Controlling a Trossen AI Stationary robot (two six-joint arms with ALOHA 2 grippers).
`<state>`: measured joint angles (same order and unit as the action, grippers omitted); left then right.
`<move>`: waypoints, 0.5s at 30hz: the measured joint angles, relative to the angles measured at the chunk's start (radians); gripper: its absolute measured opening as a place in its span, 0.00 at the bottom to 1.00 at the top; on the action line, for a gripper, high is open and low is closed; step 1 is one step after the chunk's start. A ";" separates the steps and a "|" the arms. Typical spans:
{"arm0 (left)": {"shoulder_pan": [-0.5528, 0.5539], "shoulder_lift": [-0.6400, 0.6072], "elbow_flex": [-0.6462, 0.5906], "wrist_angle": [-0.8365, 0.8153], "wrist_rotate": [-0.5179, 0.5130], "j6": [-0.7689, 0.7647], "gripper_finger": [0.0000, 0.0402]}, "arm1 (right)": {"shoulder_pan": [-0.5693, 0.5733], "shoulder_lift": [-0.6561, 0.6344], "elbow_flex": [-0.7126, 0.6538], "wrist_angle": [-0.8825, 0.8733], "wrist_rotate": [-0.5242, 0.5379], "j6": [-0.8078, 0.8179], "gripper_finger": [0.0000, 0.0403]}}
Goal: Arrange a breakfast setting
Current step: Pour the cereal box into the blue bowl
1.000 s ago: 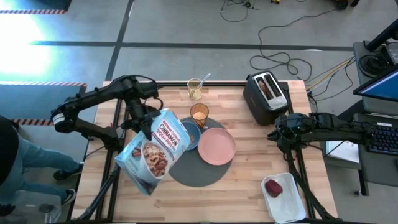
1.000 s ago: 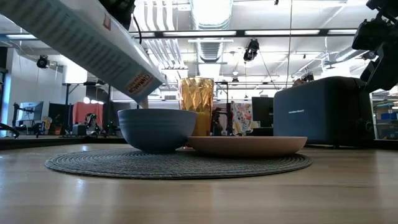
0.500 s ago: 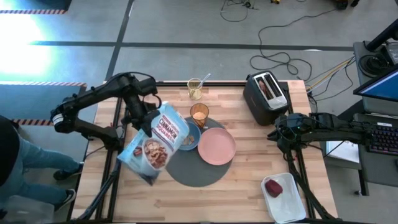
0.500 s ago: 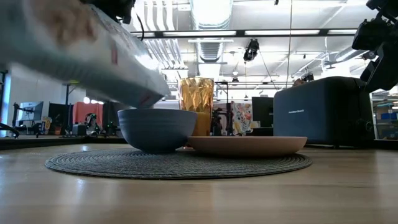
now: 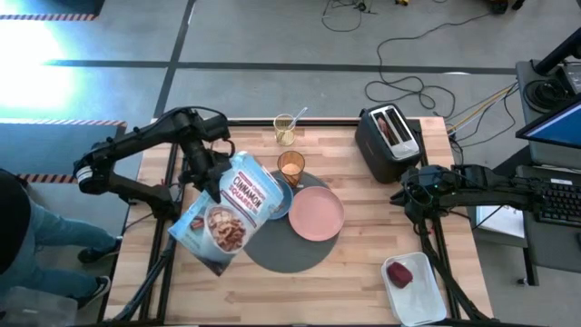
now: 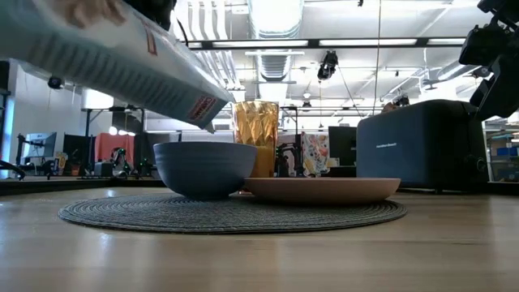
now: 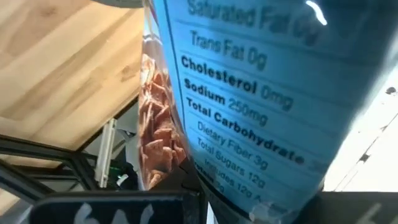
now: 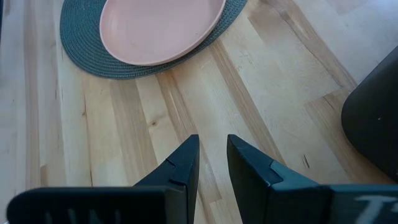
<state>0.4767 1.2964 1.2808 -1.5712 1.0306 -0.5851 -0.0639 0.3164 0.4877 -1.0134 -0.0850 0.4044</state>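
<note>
My left gripper (image 5: 211,178) is shut on a blue cereal bag (image 5: 229,216) and holds it slanted in the air. The bag's lower end (image 6: 201,115) hangs just over the small blue bowl (image 6: 204,166). The bowl, the pink plate (image 5: 316,214) and the amber tumbler (image 5: 290,167) stand on the round dark-grey mat (image 5: 289,251). A toast slice (image 5: 389,128) sticks up out of the black toaster (image 5: 388,145). The red apple (image 5: 399,273) lies in the white tray (image 5: 419,295). A spoon (image 5: 296,116) stands in a glass. My right gripper (image 8: 212,154) waits near the toaster, open by a narrow gap. My left gripper grips the cereal bag at its far-left side edge (image 5: 218,182), close to the end that points at the bowl. In the left wrist view the bag's printed panel (image 7: 242,155) covers much of the picture, and the gripper shows along the bottom edge. The bag is clear of the table, with its bowl-side end lowest.
The glass (image 5: 285,130) with the spoon stands at the far edge behind the tumbler. The toaster stands at the far right and the tray at the near right corner. Bare wood (image 5: 363,263) lies between the mat and the tray.
My left gripper has rolled at the wrist without shifting place. The bag has rocked with it: the end over the bowl dipped half a second ago and has come up again, reaching slightly farther over the bowl.
</note>
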 joint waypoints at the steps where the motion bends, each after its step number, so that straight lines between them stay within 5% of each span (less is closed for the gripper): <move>1: 0.000 0.000 0.000 0.000 0.007 0.000 0.08 | 0.000 0.000 0.000 0.000 0.000 0.000 0.18; 15: 0.018 0.027 0.000 0.001 0.160 -0.098 0.09 | 0.000 0.000 0.000 0.000 0.000 0.000 0.18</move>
<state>0.4942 1.3239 1.2808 -1.5703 1.1908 -0.6836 -0.0639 0.3164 0.4877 -1.0135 -0.0852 0.4046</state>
